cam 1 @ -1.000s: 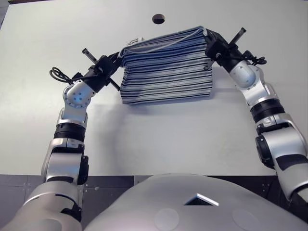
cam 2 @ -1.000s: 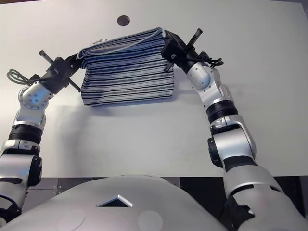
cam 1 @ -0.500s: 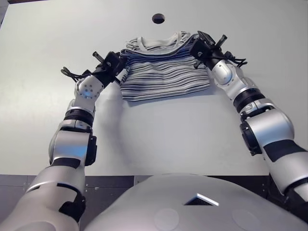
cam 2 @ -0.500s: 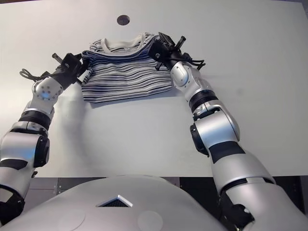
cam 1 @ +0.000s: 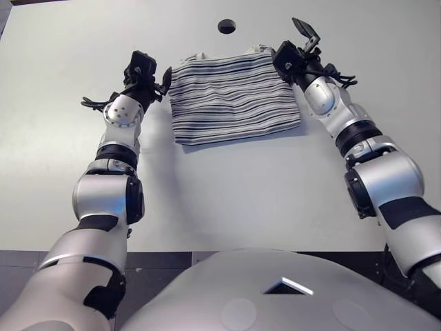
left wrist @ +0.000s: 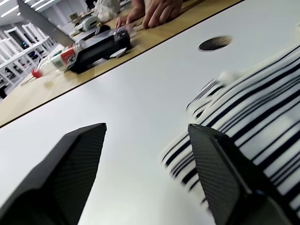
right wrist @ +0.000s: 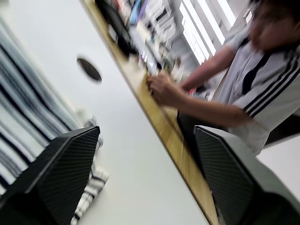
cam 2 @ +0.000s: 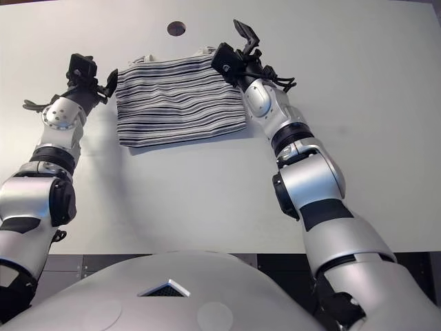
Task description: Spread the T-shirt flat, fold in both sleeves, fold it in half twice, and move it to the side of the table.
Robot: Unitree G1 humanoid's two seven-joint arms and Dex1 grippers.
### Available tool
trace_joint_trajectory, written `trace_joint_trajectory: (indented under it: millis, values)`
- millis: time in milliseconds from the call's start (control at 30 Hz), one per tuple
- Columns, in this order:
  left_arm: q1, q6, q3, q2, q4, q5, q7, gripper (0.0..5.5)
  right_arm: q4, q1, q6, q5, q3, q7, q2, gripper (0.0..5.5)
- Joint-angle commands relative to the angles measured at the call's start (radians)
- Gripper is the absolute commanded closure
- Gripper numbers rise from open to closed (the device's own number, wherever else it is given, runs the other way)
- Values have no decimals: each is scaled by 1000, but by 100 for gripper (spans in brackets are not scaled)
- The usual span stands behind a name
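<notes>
T-shirt (cam 1: 234, 96) is lying folded; left gripper (left wrist: 146, 130) and right gripper (right wrist: 146, 132) are hovering at its far corners, fingers spread, holding nothing.

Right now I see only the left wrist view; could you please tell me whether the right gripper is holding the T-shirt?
Observer: No, the right gripper is open, at the T-shirt's far right corner.
Operator: How does the shirt lie?
Observer: Folded into a rectangle, flat on the table between both arms.
Operator: Where is my gripper relative to it?
Observer: The left gripper sits beside the shirt's left edge, near the far corner.
</notes>
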Motion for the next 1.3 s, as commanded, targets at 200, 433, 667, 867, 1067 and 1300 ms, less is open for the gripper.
trace_joint_trajectory:
  millis: [200,433,667,867,1067,1300]
  values:
    - [193,-147,171,48,-142,-144,54,104,-415,288,-86,-164,131,203,-316,158]
    - [431,-181,251,-72,-707,-312,89,104,-470,326,-67,-248,223,269,-318,158]
    - [604,-34,276,-126,-1103,-342,160,104,-950,556,-105,-233,257,426,-501,158]
    - [673,23,327,-125,-1181,-353,179,104,-1398,774,-14,-223,300,590,-504,158]
    - [655,42,349,-125,-1161,-349,175,104,-1275,666,44,-316,483,591,-129,158]
    - [612,44,332,-120,-1121,-337,153,104,-1368,653,99,-235,439,588,-26,158]
